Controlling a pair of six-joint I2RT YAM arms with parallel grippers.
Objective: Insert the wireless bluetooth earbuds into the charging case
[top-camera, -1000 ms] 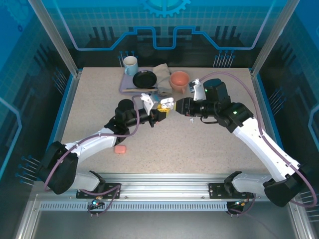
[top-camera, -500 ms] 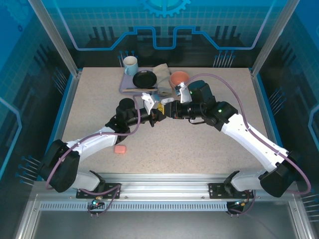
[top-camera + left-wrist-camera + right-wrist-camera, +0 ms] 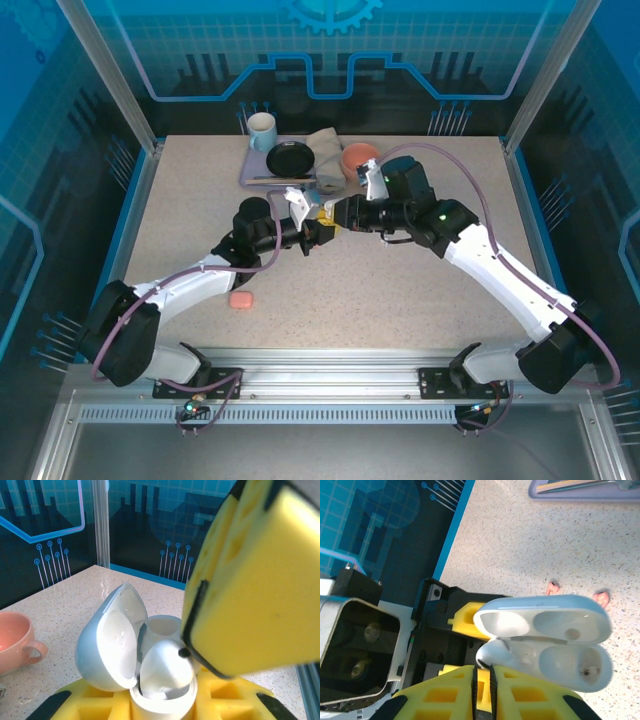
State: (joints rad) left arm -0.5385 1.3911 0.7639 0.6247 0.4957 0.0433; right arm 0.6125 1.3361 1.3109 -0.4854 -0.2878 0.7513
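My left gripper (image 3: 318, 232) is shut on the base of a white charging case (image 3: 165, 700), held off the table with its lid (image 3: 112, 640) swung open. A white earbud (image 3: 167, 667) sits part-way in the near socket; the far socket (image 3: 162, 626) is empty. My right gripper (image 3: 482, 672) is shut on that earbud (image 3: 492, 655), its yellow finger (image 3: 260, 580) pressed right against the case (image 3: 560, 665). In the top view the two grippers meet at the table's middle, the right gripper (image 3: 342, 215) just right of the left. Two salmon-pink earbuds (image 3: 553, 586) lie on the table below.
A salmon-pink case (image 3: 240, 299) lies on the table near the left arm. At the back stand a tray (image 3: 250, 172) with a black plate (image 3: 290, 158), a mug (image 3: 262, 130), a folded cloth (image 3: 325, 148) and a salmon cup (image 3: 358, 158).
My right arm has swung left, carrying the white earbud up to the open case held by the left gripper. The left arm has stayed put.
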